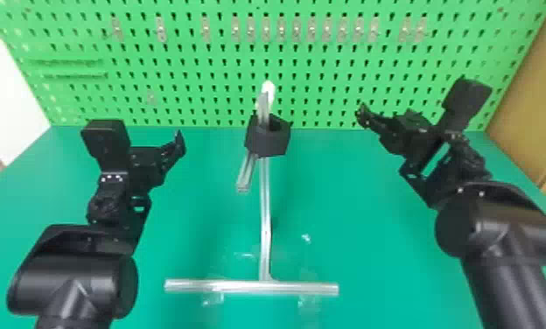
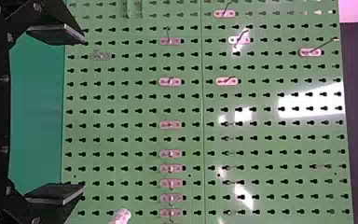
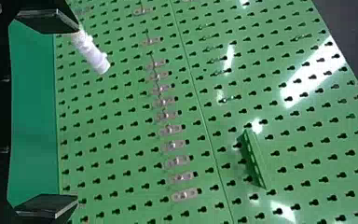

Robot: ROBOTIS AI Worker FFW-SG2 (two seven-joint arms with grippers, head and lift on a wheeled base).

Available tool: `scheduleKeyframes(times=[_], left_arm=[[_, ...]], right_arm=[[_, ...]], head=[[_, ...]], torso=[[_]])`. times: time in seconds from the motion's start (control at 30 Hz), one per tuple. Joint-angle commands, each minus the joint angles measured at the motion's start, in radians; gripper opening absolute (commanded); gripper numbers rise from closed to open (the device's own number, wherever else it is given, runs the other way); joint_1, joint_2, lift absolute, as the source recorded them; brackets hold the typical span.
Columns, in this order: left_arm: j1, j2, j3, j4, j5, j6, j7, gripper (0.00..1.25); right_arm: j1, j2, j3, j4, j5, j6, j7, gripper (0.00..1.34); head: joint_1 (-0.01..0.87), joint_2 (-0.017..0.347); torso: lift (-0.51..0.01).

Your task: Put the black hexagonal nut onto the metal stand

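Both the left black two-fingered hand (image 2: 83,114) and the right one (image 3: 77,113) are spread and empty, well apart from the black hexagonal nut (image 1: 267,143), which sits around the silver metal stand's (image 1: 265,210) upper part. Placing looks finished; next, just back away. Beneath lies a green bench (image 1: 364,210); behind, a green pegboard (image 1: 337,94).

The nut (image 1: 267,143) hides part of the stand (image 1: 264,197); the left wrist view's edge cuts off the white tip (image 2: 120,217).
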Motion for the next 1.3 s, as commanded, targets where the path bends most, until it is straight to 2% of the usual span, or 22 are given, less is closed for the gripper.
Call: scheduleKeyframes(times=[0.0, 0.2, 0.3, 0.5, 0.83, 1.27], left_arm=[[-0.002, 0.000, 0.000, 0.000, 0.000, 0.002, 0.000, 1.09], [-0.002, -0.002, -0.003, 0.002, -0.006, 0.005, 0.000, 1.09], [-0.004, -0.002, -0.006, 0.006, -0.004, 0.005, 0.000, 1.09], [-0.008, -0.002, -0.011, 0.014, -0.006, 0.005, 0.000, 1.09], [-0.013, -0.002, -0.018, 0.021, -0.007, 0.005, 0.000, 1.09], [-0.013, -0.002, -0.021, 0.031, -0.006, 0.000, 0.000, 1.09]], right_arm=[[0.036, 0.012, 0.008, -0.006, 0.076, -0.063, -0.016, 1.31], [0.076, -0.001, 0.034, -0.008, 0.160, -0.170, -0.058, 1.31], [0.091, -0.004, 0.036, 0.000, 0.168, -0.199, -0.078, 1.31], [0.113, -0.005, 0.039, 0.037, 0.160, -0.271, -0.091, 1.31], [0.122, -0.013, 0.048, 0.055, 0.165, -0.295, -0.091, 1.30], [0.125, -0.024, 0.067, 0.091, 0.113, -0.316, -0.090, 1.29]], head=[[0.693, 0.081], [0.693, 0.081], [0.693, 0.081], [0.693, 0.081], [0.693, 0.081], [0.693, 0.081]], torso=[[-0.001], [-0.001], [-0.001], [-0.001], [-0.001], [-0.001]])
